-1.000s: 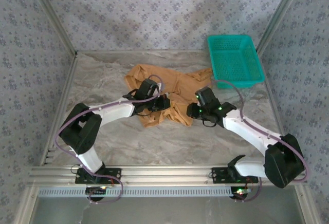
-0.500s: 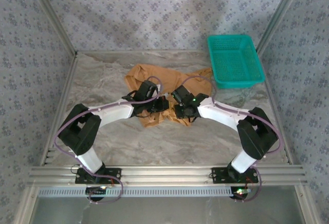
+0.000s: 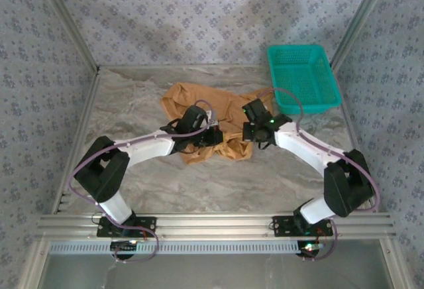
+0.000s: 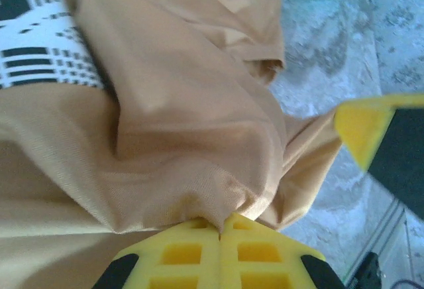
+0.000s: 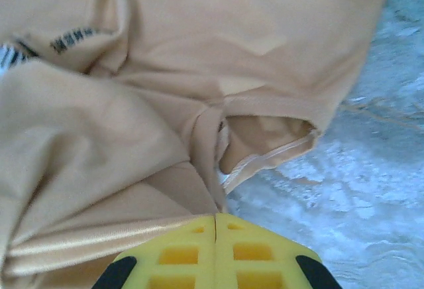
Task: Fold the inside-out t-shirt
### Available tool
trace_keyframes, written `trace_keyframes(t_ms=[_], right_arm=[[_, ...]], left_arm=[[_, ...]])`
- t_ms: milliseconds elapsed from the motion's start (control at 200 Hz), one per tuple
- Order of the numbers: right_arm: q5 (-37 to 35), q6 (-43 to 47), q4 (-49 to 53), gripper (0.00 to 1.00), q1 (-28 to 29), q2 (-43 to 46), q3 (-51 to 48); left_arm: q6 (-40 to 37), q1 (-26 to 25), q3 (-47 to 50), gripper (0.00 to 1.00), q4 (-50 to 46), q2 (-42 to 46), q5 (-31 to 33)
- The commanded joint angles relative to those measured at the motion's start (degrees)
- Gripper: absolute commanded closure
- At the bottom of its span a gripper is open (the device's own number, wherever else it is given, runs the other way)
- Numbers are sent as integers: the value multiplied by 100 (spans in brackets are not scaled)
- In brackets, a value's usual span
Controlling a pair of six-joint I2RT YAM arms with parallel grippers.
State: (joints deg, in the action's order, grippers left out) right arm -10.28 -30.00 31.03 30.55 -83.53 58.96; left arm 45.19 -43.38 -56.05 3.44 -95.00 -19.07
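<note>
T-shirt (image 3: 189, 97) crumpled on table (image 3: 132, 103) – L gripper (image 4: 220, 224) & R gripper (image 5: 216, 220) pinching it.

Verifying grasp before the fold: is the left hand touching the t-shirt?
Touching. In the left wrist view, the left hand is shut, with a fold of the t-shirt pinched at its tips.

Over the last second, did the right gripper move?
Yes. In the top view the right gripper swung left, then back toward the teal basket, ending farther from the table's near edge.
</note>
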Motion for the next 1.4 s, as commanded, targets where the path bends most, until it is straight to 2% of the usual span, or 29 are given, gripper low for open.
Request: trace_keyframes(t_ms=[0, 190, 315, 405, 505, 670, 819, 959, 1034, 1109, 1214, 1394], right_arm=[[-257, -14, 109, 100, -310, 96, -258], [-202, -5, 141, 100, -335, -100, -210], [-175, -94, 450, 85, -114, 95, -85], [-290, -288, 668, 81, 213, 285, -64], [-189, -554, 700, 82, 568, 329, -149], [350, -977, 141, 91, 995, 85, -332], [443, -999, 3, 92, 1007, -561, -108], [6, -935, 32, 92, 872, -1095, 260], [-190, -929, 49, 85, 791, -1322, 423], [-256, -936, 31, 83, 739, -1444, 523], [-325, -972, 9, 72, 728, -1466, 555], [-339, -986, -9, 63, 660, -1495, 537]], left_arm=[[100, -98, -245, 100, 41, -77, 54], [40, -118, -495, 100, -27, -326, 51], [-76, -101, -597, 100, -228, -326, 107], [-89, -83, -592, 100, -252, -309, 113], [-90, -79, -566, 100, -239, -313, 101], [-94, -66, -507, 100, -239, -300, 81], [-89, -53, -459, 100, -261, -223, 96], [-89, -55, -385, 100, -265, -135, 118], [-85, -49, -341, 100, -265, -87, 128], [-80, -50, -294, 100, -270, -50, 145], [-73, -56, -244, 100, -265, -28, 157], [-55, -55, -206, 100, -217, -53, 118]])
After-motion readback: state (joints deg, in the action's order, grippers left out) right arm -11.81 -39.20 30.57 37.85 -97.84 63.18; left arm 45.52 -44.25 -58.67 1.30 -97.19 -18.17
